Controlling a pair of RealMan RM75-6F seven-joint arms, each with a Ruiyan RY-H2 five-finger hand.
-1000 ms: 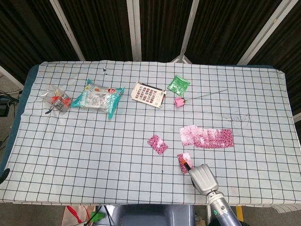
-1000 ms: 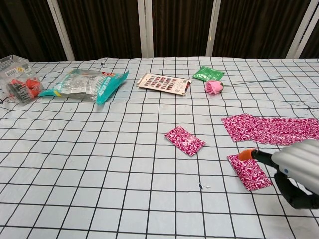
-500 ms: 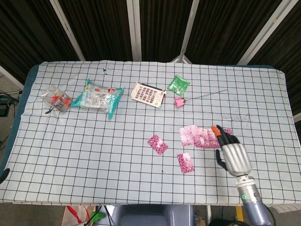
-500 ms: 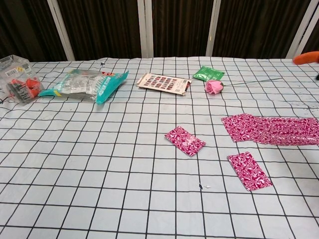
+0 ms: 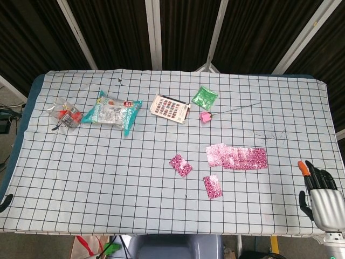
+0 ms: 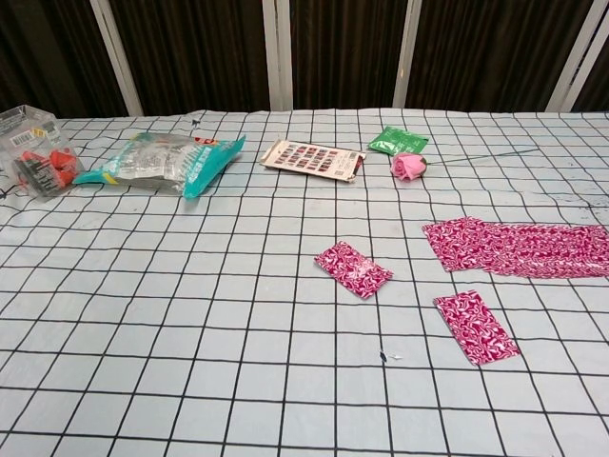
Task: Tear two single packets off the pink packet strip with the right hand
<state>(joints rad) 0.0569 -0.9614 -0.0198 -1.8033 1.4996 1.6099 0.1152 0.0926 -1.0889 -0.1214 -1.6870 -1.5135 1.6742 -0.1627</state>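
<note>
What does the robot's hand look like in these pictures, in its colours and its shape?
Apart from a black fingertip of the left hand at the left edge, only the right hand shows, in the head view alone, at the lower right corner. Its back is a smooth silver-grey shell, ridged towards the knuckles. The fingers are black, and one of them ends in an orange tip. A grey wrist piece begins below the shell. No cables or markings can be made out.

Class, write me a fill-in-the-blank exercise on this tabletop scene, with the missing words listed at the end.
1. The number of single pink patterned packets lying apart from the long pink packet strip is ____.
2. The robot's right hand holds ____.
3. The flat packet just behind the small pink rose is coloured ____.
4. The cloth covering the table bears a black ____ pattern.

Missing words: two; nothing; green; grid
</note>
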